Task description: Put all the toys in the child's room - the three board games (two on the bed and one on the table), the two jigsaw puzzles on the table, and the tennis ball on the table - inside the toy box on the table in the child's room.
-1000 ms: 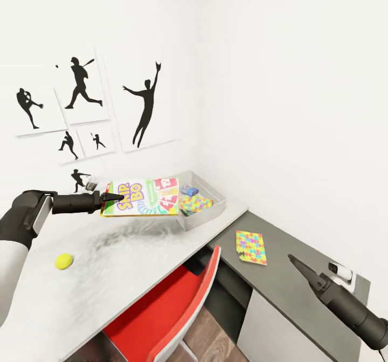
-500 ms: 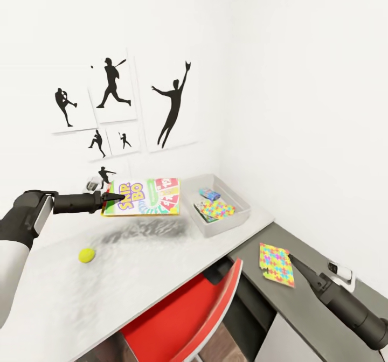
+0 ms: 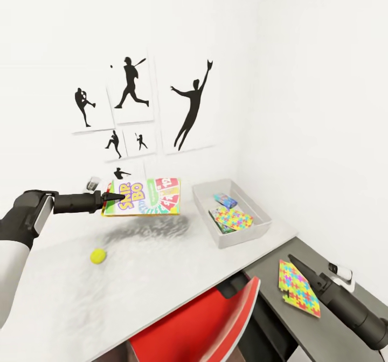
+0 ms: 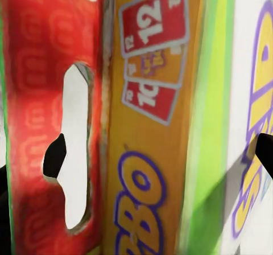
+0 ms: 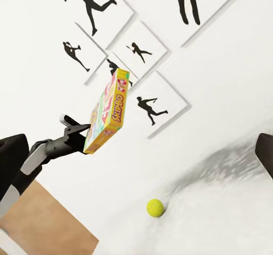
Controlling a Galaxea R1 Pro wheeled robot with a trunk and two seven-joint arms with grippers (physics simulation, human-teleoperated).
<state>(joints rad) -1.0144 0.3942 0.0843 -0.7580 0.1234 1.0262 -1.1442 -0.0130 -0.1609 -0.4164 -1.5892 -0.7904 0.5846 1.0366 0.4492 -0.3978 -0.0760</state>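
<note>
Our left gripper (image 3: 116, 196) has its jaws clamped on one edge of the SKIP-BO board game (image 3: 144, 196), holding it level in the air above the pale tabletop (image 3: 161, 276), with the tennis ball (image 3: 97, 256) lying on the tabletop at about seven o'clock from the box. At three o'clock from the game sits the grey toy box (image 3: 231, 211), with one jigsaw puzzle (image 3: 233, 218) and a small blue item (image 3: 224, 200) already inside. Our right gripper (image 3: 299, 265) hovers just beside the second jigsaw puzzle (image 3: 299, 288) lying on the dark lower section at five o'clock, and its jaws are wide open and empty.
</note>
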